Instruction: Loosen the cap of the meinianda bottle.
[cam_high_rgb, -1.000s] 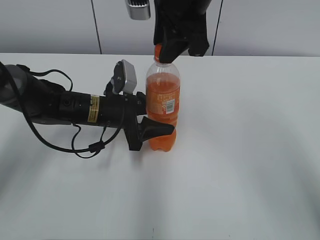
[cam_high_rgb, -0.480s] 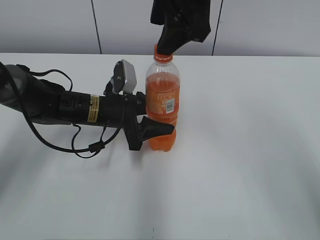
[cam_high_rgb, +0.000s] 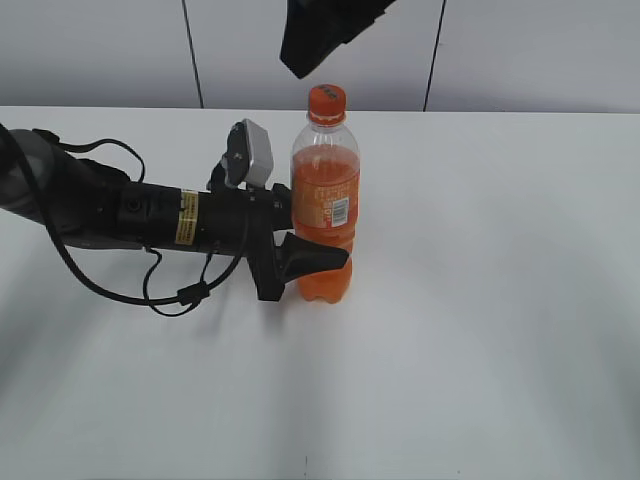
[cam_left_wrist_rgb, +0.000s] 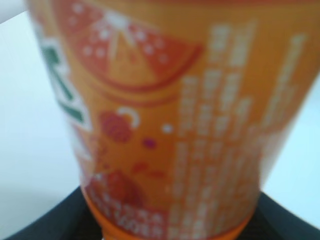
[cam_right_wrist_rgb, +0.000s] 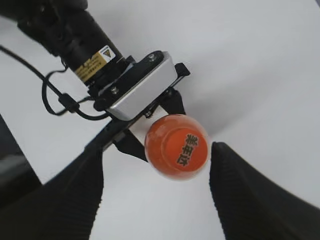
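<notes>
The meinianda bottle (cam_high_rgb: 325, 205) stands upright on the white table, mostly full of orange soda, with its orange cap (cam_high_rgb: 327, 102) on top. My left gripper (cam_high_rgb: 308, 262) comes in from the left and is shut on the bottle's lower body, one black finger (cam_high_rgb: 318, 257) across its front. In the left wrist view the bottle's label (cam_left_wrist_rgb: 170, 115) fills the frame between dark jaws. My right gripper (cam_high_rgb: 318, 35) hangs above and slightly left of the cap, clear of it. From the right wrist view the cap (cam_right_wrist_rgb: 181, 147) shows between open black fingers (cam_right_wrist_rgb: 65, 195), untouched.
The left arm (cam_high_rgb: 130, 215) lies low along the table (cam_high_rgb: 480, 330) from the left edge, with a black cable (cam_high_rgb: 170, 295) looping in front of it. Grey wall panels (cam_high_rgb: 100, 50) stand behind the table's far edge.
The right gripper, closed round the cap a second ago, has opened and risen up and to the left off it. The bottle and left arm have stayed put.
</notes>
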